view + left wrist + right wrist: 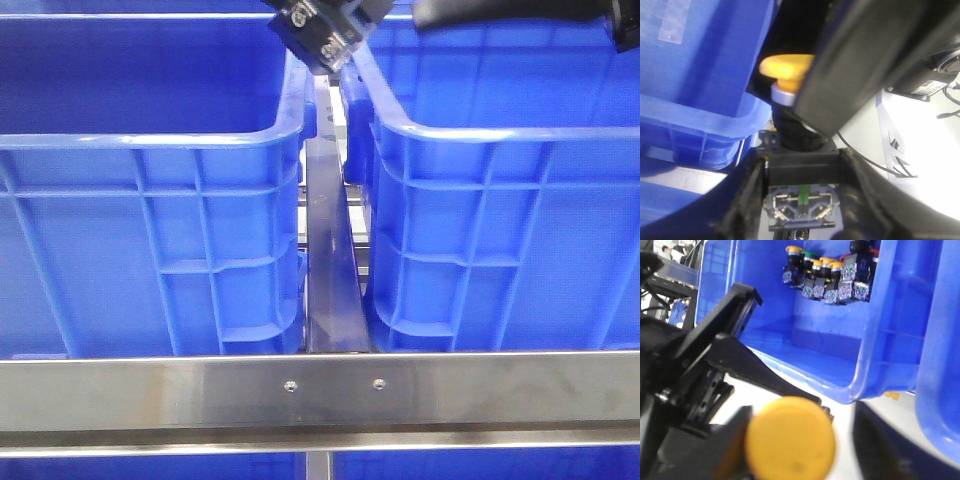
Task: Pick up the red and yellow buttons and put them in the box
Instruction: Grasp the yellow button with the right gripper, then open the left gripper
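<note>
A yellow button [785, 67] with a black body and a grey contact block [801, 202] is held up between the two blue crates. My left gripper [801, 192] is shut on its black body. In the right wrist view the yellow cap [790, 437] fills the space between the fingers of my right gripper [805, 440]. One finger [732, 442] lies against the cap, while a white gap separates the cap from the other. In the front view the held button [322, 40] hangs above the gap between the left box [150, 140] and the right box [500, 140]. No red button shows clearly.
In the right wrist view, one blue crate [805, 340] holds several push-buttons [827, 277] clustered in a far corner. A second crate wall [940, 365] stands close beside it. A steel rail [320, 390] crosses in front of the crates, with a dark bar [330, 260] between them.
</note>
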